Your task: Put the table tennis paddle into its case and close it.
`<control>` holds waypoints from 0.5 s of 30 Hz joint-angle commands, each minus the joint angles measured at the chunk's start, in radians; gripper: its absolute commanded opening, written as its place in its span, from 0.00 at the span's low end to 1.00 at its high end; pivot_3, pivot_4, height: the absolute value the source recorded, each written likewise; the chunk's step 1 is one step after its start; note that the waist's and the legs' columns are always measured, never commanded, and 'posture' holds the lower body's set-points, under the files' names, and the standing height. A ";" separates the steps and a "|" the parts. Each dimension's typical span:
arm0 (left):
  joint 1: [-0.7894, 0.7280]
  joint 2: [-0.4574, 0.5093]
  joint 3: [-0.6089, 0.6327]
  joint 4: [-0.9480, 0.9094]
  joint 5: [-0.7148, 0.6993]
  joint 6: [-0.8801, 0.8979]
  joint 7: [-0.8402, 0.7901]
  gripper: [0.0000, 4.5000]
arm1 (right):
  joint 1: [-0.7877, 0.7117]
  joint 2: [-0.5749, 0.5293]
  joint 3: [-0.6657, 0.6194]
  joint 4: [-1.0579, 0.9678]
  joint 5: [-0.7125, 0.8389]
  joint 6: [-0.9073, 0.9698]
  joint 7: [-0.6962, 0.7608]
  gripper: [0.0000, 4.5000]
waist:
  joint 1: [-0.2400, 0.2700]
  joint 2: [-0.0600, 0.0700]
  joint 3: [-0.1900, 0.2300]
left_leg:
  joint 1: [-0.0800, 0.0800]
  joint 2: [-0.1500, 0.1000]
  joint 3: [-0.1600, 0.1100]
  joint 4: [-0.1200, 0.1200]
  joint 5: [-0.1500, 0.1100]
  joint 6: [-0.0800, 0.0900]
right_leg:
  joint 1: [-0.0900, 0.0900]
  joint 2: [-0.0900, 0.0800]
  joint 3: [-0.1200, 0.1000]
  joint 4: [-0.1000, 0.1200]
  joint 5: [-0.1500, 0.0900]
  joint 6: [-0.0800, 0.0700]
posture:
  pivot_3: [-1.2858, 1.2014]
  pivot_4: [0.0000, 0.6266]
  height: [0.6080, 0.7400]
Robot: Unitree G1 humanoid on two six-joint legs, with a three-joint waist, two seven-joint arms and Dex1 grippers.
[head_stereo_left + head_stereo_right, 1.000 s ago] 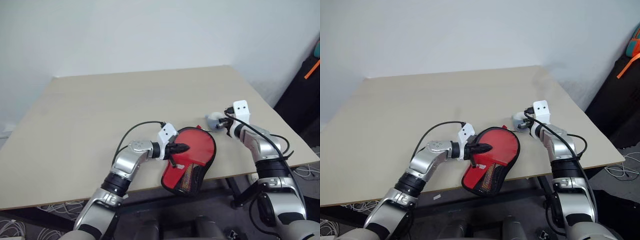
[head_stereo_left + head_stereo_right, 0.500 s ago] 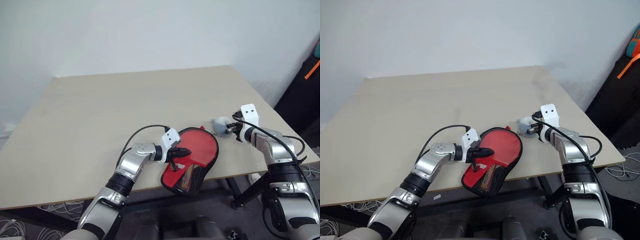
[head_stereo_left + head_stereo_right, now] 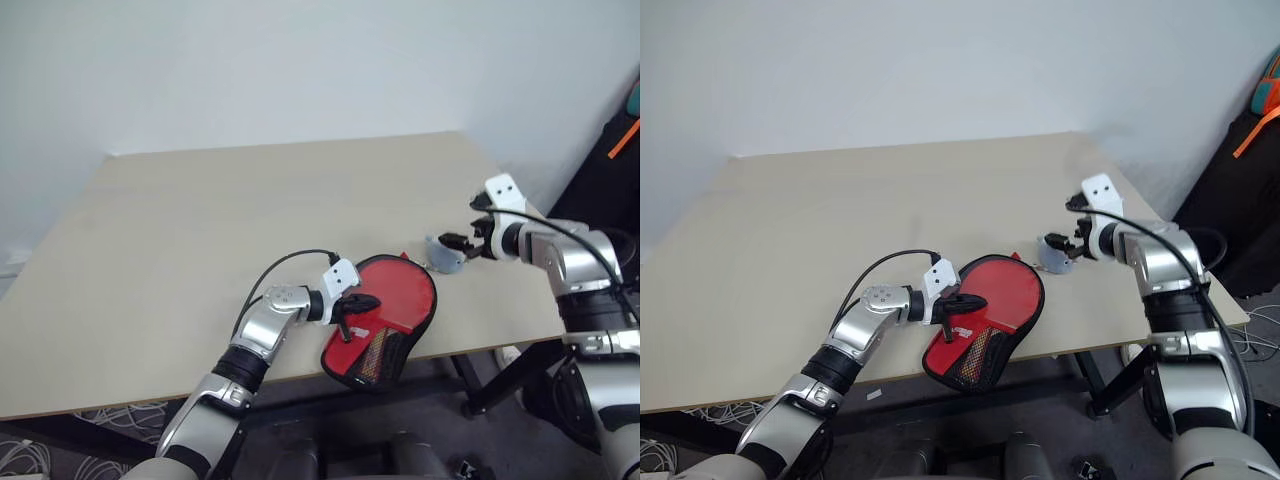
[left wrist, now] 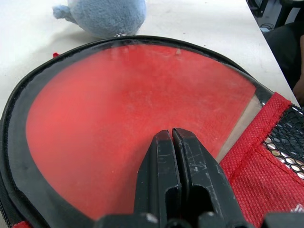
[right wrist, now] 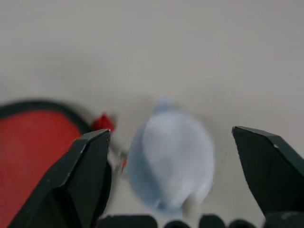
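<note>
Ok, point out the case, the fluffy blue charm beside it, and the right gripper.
case (image 3: 395, 300), left eye view, on the clear panel over the round red part.
fluffy blue charm (image 4: 102, 16), left wrist view, on the middle of its body.
right gripper (image 3: 462, 243), left eye view, midway between its open fingertips.

Both eye views look down and forward from the head over the table (image 3: 200, 220). The left wrist view sits very close over the case (image 4: 128, 128), facing along it toward the blue plush charm (image 4: 102, 16); the right wrist view looks down on that same charm
</note>
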State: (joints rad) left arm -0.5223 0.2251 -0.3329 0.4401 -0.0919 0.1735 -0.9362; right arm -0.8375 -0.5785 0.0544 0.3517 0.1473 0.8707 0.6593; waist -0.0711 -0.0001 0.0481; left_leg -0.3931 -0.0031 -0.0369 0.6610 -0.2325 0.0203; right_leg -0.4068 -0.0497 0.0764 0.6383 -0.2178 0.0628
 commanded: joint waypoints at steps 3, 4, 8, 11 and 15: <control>0.028 -0.008 -0.013 0.012 0.022 0.018 0.004 0.00 | -0.118 0.022 0.038 0.262 -0.062 -0.174 0.011 1.00 | 0.001 0.000 0.000 | 0.000 0.000 0.001 0.000 0.000 0.000 | 0.000 0.000 0.000 0.000 0.000 0.000 | 0.52 0.00 1.00; 0.030 -0.009 -0.014 0.011 0.022 0.019 0.005 0.00 | -0.130 0.027 0.043 0.306 -0.068 -0.199 0.016 1.00 | 0.000 0.000 0.000 | 0.000 0.000 0.000 0.000 0.000 0.000 | 0.000 0.000 0.000 0.000 0.000 0.000 | 0.52 0.00 1.00; 0.036 -0.010 -0.016 0.003 0.025 0.022 0.007 0.00 | -0.168 0.047 0.081 0.485 -0.118 -0.303 0.034 1.00 | 0.000 0.000 0.000 | 0.000 0.000 0.000 0.000 0.000 0.000 | 0.000 0.000 0.000 0.000 0.000 0.000 | 0.52 0.00 1.00; 0.040 -0.010 -0.016 -0.004 0.025 0.028 0.009 0.00 | -0.183 0.063 0.104 0.586 -0.152 -0.363 0.045 1.00 | 0.000 0.000 0.000 | 0.000 0.000 0.000 0.000 0.000 0.000 | 0.000 0.000 0.000 0.000 0.000 0.000 | 0.52 0.00 1.00; 0.045 -0.009 -0.017 -0.013 0.027 0.032 0.015 0.00 | -0.186 0.077 0.119 0.637 -0.174 -0.385 0.089 1.00 | -0.001 0.001 -0.001 | 0.000 0.000 0.000 0.000 0.000 0.000 | 0.001 0.000 0.001 0.000 0.000 0.000 | 0.52 0.00 1.00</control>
State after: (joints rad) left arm -0.4991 0.2164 -0.3284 0.4152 -0.0911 0.1842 -0.9208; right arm -0.9987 -0.4945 0.1698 0.9811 -0.0052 0.4999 0.7278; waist -0.0717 0.0005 0.0474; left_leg -0.3928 -0.0035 -0.0367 0.6610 -0.2326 0.0205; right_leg -0.4062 -0.0499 0.0769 0.6387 -0.2177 0.0628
